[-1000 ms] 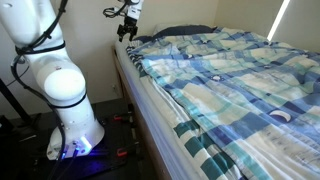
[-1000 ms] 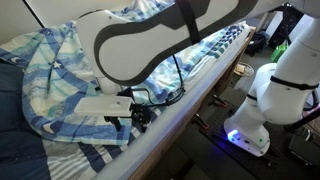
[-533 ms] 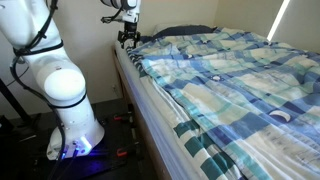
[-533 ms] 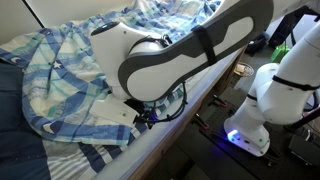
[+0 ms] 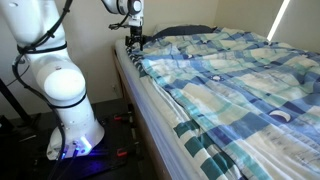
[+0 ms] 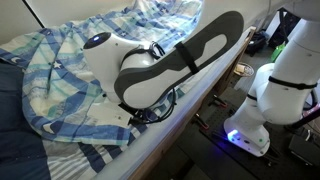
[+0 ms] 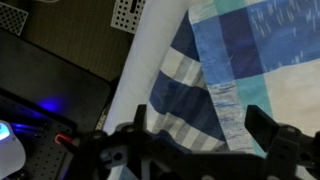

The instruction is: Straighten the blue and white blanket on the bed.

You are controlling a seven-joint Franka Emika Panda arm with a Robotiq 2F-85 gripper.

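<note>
The plaid blue and white blanket [image 5: 230,70] lies rumpled over the bed [image 5: 150,112] in both exterior views, spread along its length. My gripper [image 5: 133,40] hangs over the bed's near edge close to the dark pillow [image 5: 185,31]. In the wrist view the jaws [image 7: 200,140] are open and empty, just above the blanket's edge [image 7: 245,50], where a corner of striped cloth [image 7: 175,100] overlaps the white mattress side [image 7: 150,50]. In an exterior view my arm hides most of the gripper [image 6: 142,116].
The dark-and-white striped sheet shows at the uncovered parts of the bed [image 5: 205,145] [image 6: 95,155]. My base [image 5: 70,115] stands on the floor beside the bed, with cables around it [image 6: 250,115]. A wall runs behind the head end.
The gripper has come down and moved slightly in over the bed's edge. The arm has shifted a little in front of the blanket. The blanket has not moved.
</note>
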